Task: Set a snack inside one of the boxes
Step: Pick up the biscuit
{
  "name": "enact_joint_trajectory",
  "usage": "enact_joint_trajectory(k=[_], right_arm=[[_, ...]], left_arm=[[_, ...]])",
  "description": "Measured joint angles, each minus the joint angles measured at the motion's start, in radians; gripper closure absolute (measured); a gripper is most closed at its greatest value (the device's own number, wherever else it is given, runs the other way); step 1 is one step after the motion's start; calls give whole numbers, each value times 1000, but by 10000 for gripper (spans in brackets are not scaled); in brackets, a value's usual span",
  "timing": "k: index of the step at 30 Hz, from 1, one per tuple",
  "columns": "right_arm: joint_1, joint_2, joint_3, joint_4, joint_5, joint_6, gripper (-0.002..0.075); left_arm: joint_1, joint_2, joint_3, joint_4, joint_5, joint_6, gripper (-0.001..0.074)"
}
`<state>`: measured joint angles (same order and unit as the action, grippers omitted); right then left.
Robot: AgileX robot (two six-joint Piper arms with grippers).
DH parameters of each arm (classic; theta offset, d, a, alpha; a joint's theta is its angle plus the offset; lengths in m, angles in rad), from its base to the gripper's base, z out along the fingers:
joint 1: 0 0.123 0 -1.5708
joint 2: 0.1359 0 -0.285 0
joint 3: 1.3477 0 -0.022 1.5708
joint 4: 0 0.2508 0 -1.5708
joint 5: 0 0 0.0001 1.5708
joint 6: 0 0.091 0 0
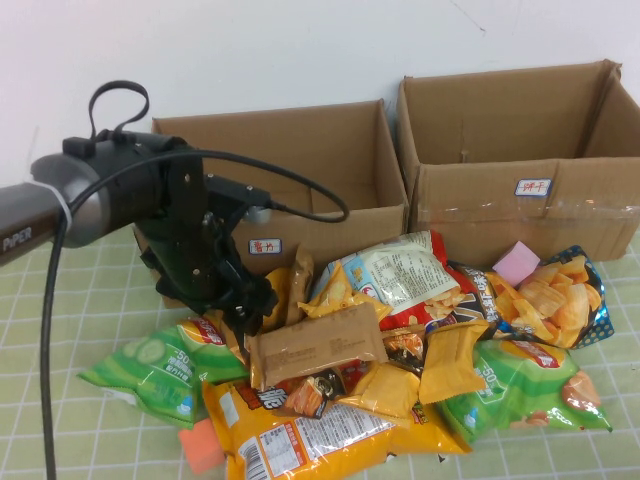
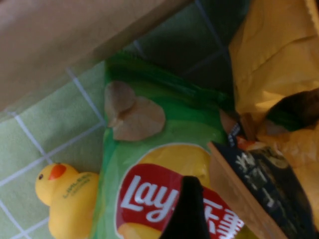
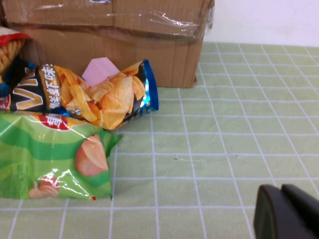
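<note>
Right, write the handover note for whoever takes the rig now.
Left tool: down over the snack pile's left edge, just above the green Lay's bag; something probably held; open or shut can't be told.
Right tool: raised over bare mat right of the pile, away from the work, looks closed.
Red-labelled box: behind the pile; no snack seen inside from here.
Done: approach, probably a grip.
Left: check the grip, lift the small packet, drop it in that box.
</note>
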<state>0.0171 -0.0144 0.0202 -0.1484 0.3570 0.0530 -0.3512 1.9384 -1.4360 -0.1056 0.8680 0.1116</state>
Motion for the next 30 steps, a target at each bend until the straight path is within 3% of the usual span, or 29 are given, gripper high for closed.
enact_joint_trajectory(k=[8, 11, 14, 20, 30], right_arm=[[0, 0, 0, 0, 0, 0, 728], [0, 0, 0, 0, 0, 0, 728], [0, 0, 0, 0, 0, 0, 728], [0, 0, 0, 0, 0, 0, 728], [0, 0, 0, 0, 0, 0, 728]], left_arm=[[0, 40, -11, 37, -8, -31, 204], [0, 51, -11, 46, -11, -52, 245], [0, 53, -11, 49, -22, -64, 349], [0, 53, -22, 49, -16, -65, 642], [0, 15, -264, 47, 271, 81, 648]])
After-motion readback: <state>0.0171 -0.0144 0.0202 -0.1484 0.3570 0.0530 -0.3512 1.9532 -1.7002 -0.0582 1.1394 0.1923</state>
